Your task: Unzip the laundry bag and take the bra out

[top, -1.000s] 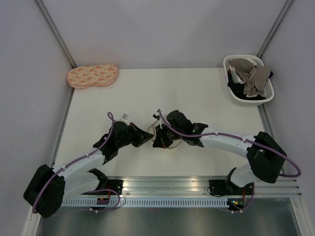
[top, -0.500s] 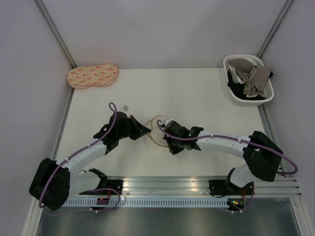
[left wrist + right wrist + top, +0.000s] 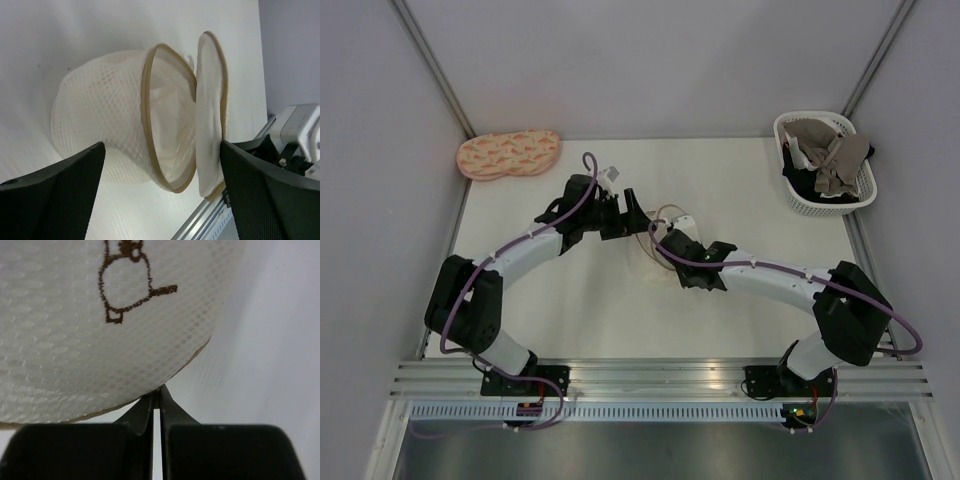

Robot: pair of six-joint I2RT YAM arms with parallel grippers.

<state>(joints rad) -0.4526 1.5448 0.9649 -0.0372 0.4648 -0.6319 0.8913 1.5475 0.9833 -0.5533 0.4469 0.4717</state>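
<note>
Laundry bag [image 3: 100, 112] sits near the middle of the table [image 3: 750, 205], unzipped, with its round flap [image 3: 210, 110] swung wide open. The white bra [image 3: 172, 115] shows inside the mouth. The right gripper [image 3: 159, 392] pinches the flap's edge, its fingers squeezed tight together. The left gripper [image 3: 162, 144] faces the open mouth, its fingers spread apart and holding nothing.

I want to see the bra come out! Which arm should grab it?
Left. The left claw is open and faces the open mouth of the bag; the right claw is shut on the lid.
</note>
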